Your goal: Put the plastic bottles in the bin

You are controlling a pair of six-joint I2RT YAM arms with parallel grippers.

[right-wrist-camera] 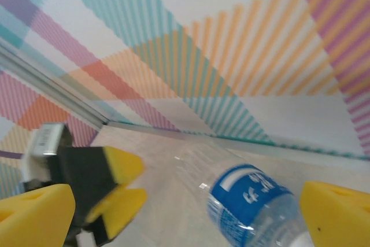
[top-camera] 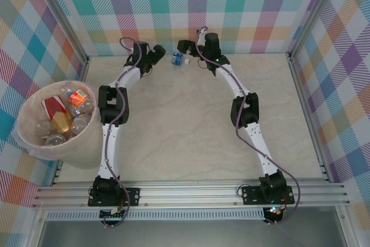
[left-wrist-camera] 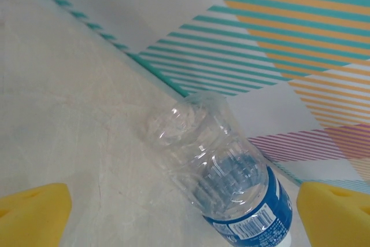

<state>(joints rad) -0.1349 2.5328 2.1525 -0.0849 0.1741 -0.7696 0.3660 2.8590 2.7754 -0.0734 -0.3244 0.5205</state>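
Both claws stand fully open and hold nothing: the left claw (top-camera: 160, 55) and the right claw (top-camera: 184, 46) are reached out to the far edge of the bench (top-camera: 185, 120), facing each other with one blue-labelled bottle (top-camera: 177, 58) lying on its side between them, close to the checked back wall (top-camera: 231, 4). From the left wrist, that bottle sits between the yellow fingertips (left-wrist-camera: 32, 215) with its clear base pointing away toward the wall, and neither pad touches it. From the right wrist, the same blue label shows just inside the right-hand pad, again with a gap. The bin (top-camera: 26, 137) sits well apart at the left side of the bench, and it already holds a pile of bottles, among them a red-labelled one (top-camera: 55, 106) and an orange-labelled one (top-camera: 77, 98); an exact count is not possible through the heap. I judge the job nearly finished, since this is the one bottle seen out on the bench. What is left is to grip it, carry it across to the bin and drop it in.
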